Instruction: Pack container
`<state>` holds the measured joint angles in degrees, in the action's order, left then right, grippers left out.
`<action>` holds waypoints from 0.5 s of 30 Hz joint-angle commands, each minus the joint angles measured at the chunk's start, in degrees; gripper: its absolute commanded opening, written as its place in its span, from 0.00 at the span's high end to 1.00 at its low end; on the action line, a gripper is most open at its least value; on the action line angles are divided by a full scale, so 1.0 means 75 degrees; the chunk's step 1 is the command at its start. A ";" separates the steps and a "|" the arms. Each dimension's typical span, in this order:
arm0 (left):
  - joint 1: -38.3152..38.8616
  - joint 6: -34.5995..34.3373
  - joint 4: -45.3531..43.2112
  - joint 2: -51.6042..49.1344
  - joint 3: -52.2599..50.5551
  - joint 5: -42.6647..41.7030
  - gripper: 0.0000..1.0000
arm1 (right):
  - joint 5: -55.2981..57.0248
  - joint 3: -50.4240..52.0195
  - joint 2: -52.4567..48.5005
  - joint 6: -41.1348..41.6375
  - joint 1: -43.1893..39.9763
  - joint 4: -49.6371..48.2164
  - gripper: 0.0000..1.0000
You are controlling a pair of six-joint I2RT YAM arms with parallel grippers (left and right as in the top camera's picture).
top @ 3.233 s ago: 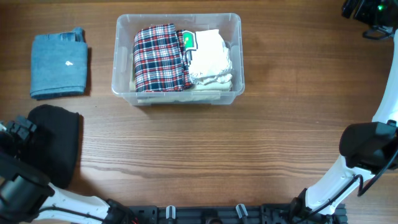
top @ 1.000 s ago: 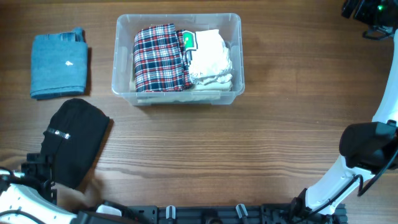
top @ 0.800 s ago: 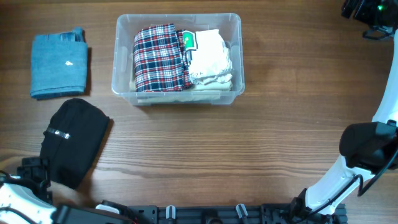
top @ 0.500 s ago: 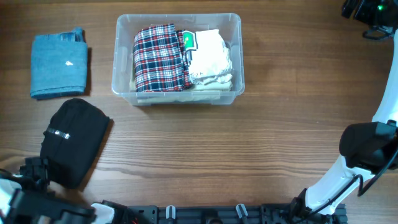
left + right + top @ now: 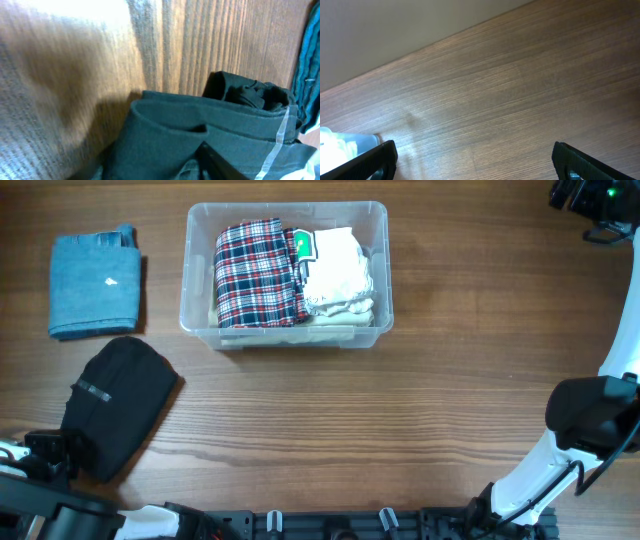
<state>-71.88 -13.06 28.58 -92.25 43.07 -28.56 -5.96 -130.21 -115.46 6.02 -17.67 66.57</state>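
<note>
Left end effector (image 5: 45, 455) sits at the near edge of the black garment (image 5: 118, 405); I cannot tell whether it has closed on cloth. Right end effector (image 5: 475, 167) gapes wide, empty. Step, as I judge it: fetching this garment to the container (image 5: 290, 338), which stands part-filled at far centre of the worktop (image 5: 420, 410). Next I need a firm pinch, then a lift clear of the rim.

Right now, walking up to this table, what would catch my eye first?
Probably the clear container toward the far side of the table, holding a red plaid garment beside a white garment. Left of it lies a folded blue garment, with a black garment nearer the front edge.
</note>
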 commanded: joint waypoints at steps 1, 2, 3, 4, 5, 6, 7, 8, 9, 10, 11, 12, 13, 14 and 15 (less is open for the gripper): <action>0.0338 0.0058 0.0000 -0.0117 -0.0117 -0.0289 0.64 | 0.0044 0.0026 -0.0064 0.0073 0.0023 -0.0020 0.00; 0.0522 0.0055 -0.0023 -0.0117 -0.0114 -0.0513 0.68 | 0.0044 0.0029 -0.0064 0.0073 0.0023 -0.0017 0.00; 0.0723 0.0055 -0.0087 -0.0117 -0.0114 -0.0761 0.75 | 0.0044 0.0029 -0.0064 0.0070 0.0023 -0.0020 0.00; 0.0906 0.0052 -0.0163 -0.0117 -0.0114 -0.0994 0.84 | 0.0044 0.0029 -0.0064 0.0070 0.0023 -0.0017 0.00; 0.1043 0.0035 -0.0198 -0.0117 -0.0105 -0.1151 0.90 | 0.0044 0.0029 -0.0064 0.0070 0.0023 -0.0020 0.00; 0.1139 -0.0067 -0.0195 -0.0114 -0.0085 -0.1233 0.96 | 0.0044 0.0029 -0.0064 0.0070 0.0023 -0.0020 0.00; 0.1241 -0.0219 -0.0204 -0.0093 -0.0082 -0.1358 0.96 | 0.0044 0.0029 -0.0064 0.0070 0.0023 -0.0017 0.00; 0.1309 -0.0271 -0.0216 -0.0047 -0.0082 -0.1545 0.96 | 0.0044 0.0029 -0.0064 0.0070 0.0023 -0.0017 0.00; 0.1343 -0.0300 -0.0204 0.0020 -0.0082 -0.1667 0.96 | 0.0044 0.0029 -0.0064 0.0070 0.0023 -0.0017 0.00; 0.1355 -0.0303 -0.0160 0.0163 -0.0082 -0.1830 0.96 | 0.0044 0.0029 -0.0064 0.0073 0.0023 -0.0020 0.00; 0.1355 -0.0321 -0.0099 0.0356 -0.0064 -0.1923 0.96 | 0.0044 0.0026 -0.0064 0.0070 0.0023 -0.0017 0.00; 0.1355 -0.0323 -0.0017 0.0522 -0.0026 -0.1944 0.96 | 0.0044 0.0029 -0.0064 0.0070 0.0023 -0.0020 0.00; 0.1355 -0.0321 0.0134 0.0819 0.0058 -0.2017 0.96 | 0.0044 0.0029 -0.0064 0.0073 0.0023 -0.0020 0.00; 0.1355 -0.0321 0.0309 0.1198 0.0189 -0.2142 0.96 | 0.0044 0.0029 -0.0064 0.0070 0.0023 -0.0020 0.00; 0.1355 -0.0321 0.0455 0.1504 0.0321 -0.2311 0.96 | 0.0044 0.0029 -0.0064 0.0073 0.0023 -0.0017 0.00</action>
<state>-62.13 -14.96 30.09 -88.07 43.03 -40.66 -5.96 -130.21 -115.46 6.02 -17.67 66.57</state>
